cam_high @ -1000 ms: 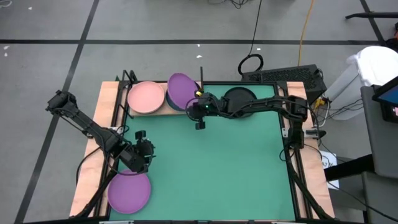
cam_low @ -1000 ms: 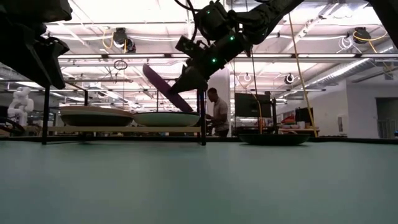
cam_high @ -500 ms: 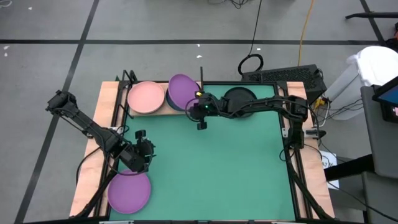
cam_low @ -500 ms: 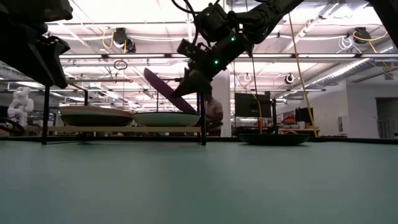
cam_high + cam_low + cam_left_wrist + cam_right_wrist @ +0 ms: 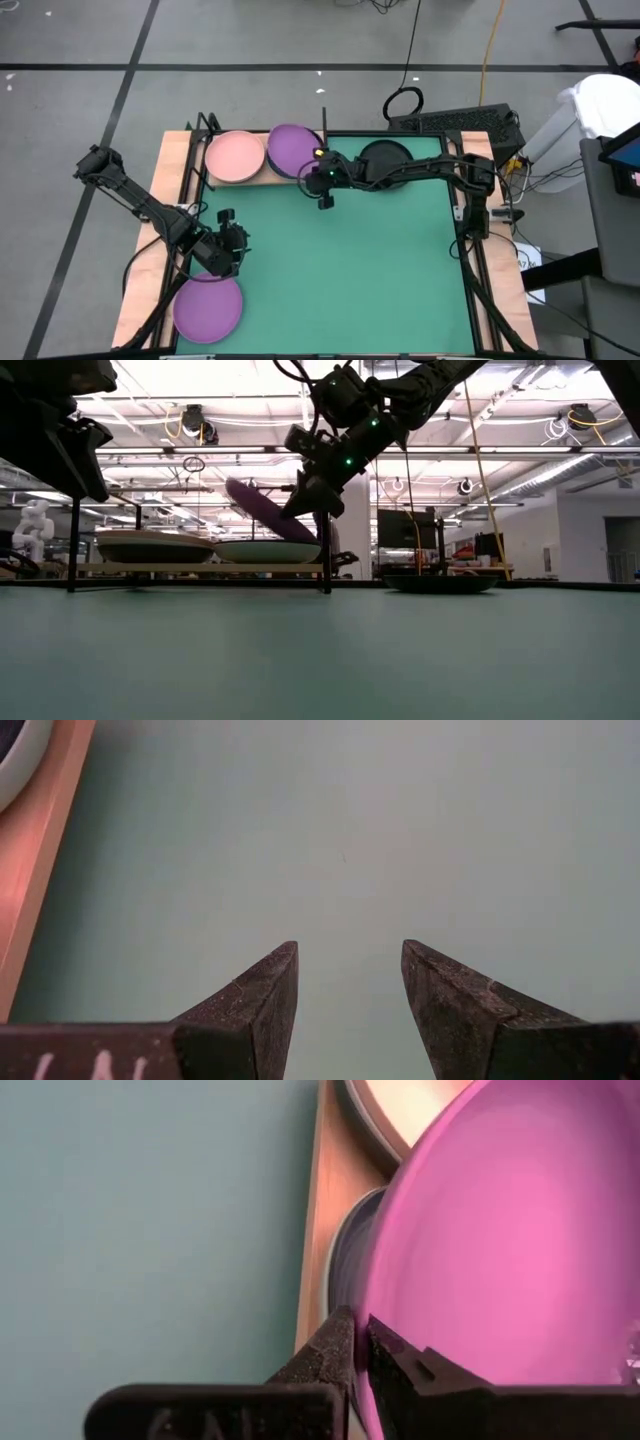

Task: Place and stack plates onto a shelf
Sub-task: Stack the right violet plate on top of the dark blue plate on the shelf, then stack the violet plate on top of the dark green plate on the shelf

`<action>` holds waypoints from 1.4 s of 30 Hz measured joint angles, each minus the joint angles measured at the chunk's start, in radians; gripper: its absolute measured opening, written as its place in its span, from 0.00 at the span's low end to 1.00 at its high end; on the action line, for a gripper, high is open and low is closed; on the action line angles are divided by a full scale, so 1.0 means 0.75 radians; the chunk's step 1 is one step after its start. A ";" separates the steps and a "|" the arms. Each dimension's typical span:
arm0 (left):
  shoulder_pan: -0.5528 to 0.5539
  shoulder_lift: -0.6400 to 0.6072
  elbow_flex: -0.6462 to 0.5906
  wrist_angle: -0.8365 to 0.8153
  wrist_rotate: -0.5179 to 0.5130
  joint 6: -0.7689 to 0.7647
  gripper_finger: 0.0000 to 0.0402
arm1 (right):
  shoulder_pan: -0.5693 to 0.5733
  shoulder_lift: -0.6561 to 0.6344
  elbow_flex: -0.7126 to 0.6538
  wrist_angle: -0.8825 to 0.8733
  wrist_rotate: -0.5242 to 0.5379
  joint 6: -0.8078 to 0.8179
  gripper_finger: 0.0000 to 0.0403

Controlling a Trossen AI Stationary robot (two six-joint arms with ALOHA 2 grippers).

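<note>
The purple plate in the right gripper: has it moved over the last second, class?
Yes. The purple plate, pinched by the right gripper, has tipped flatter and sunk toward the pale plate on the shelf.

The table is seen from straight above in the high view, while the low view is taken level with the mat. The shelf is shared by both. The mat is viewed closely by the left wrist camera, the shelf edge by the right.
</note>
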 joint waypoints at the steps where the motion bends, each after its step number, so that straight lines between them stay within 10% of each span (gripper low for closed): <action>1: 0.000 0.000 0.000 0.000 0.000 0.000 0.46 | 0.001 0.000 0.000 -0.002 0.004 -0.004 0.03; 27: 0.000 0.001 0.000 -0.001 0.000 0.001 0.46 | 0.008 -0.006 0.001 0.054 0.094 0.027 0.27; 42: -0.015 0.001 0.000 -0.003 0.024 -0.111 0.46 | 0.278 -0.321 0.001 -0.241 0.221 0.208 0.28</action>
